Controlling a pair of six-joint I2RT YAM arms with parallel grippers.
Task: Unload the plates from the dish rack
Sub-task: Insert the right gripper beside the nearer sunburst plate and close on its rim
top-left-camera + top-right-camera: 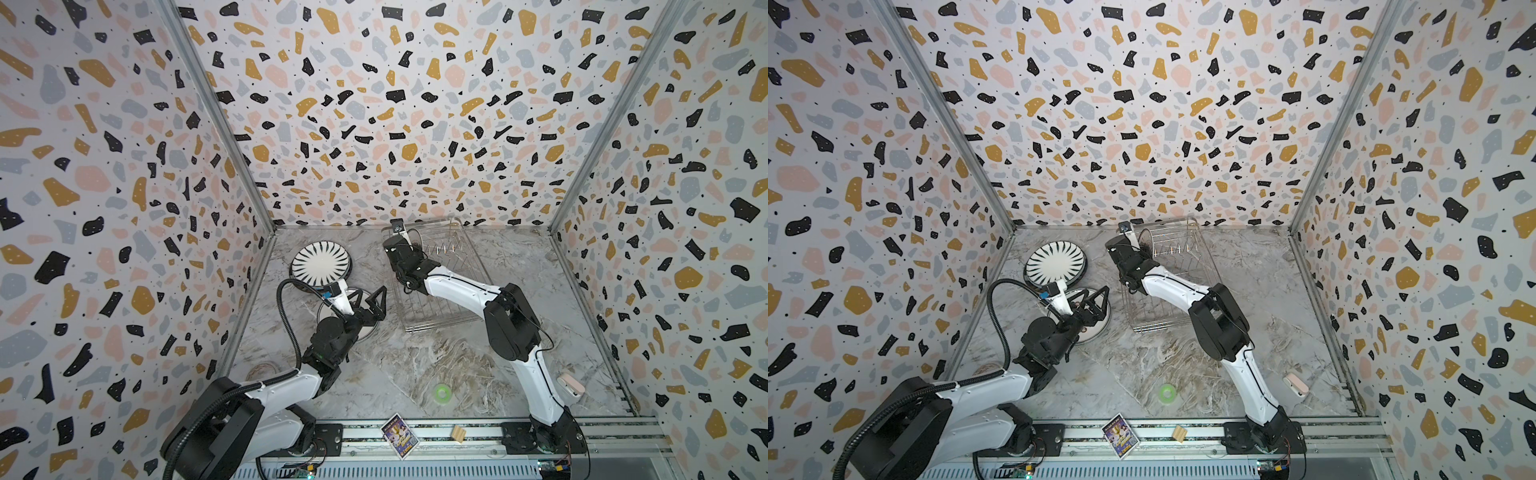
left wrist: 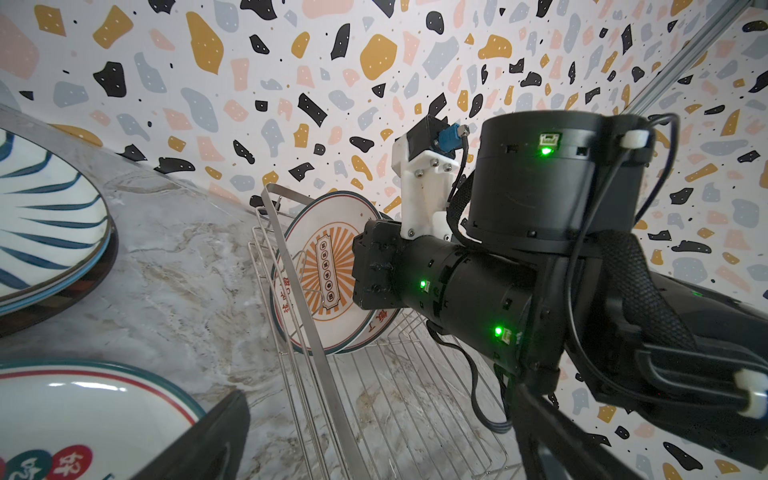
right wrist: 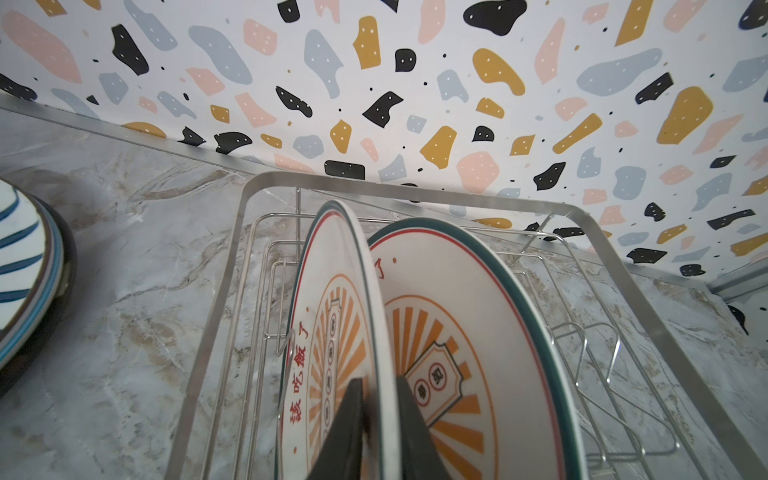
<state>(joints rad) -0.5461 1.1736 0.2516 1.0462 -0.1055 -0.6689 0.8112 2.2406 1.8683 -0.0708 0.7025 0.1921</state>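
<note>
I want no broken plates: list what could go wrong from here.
1. The right gripper has its fingers on just the rim of the gripped sunburst plate; lifted, it could pivot or slip.
2. The second sunburst plate stands close beside it and may get knocked.
3. Prongs of the dish rack could snag the plate's lower edge and drag the rack.

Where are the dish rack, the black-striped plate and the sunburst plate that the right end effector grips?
dish rack [image 3: 415,194]: right wrist view, rim bar by the wall.
black-striped plate [image 1: 320,259]: in a top view, its white centre.
sunburst plate [image 3: 328,345]: right wrist view, its orange-rayed face.
</note>
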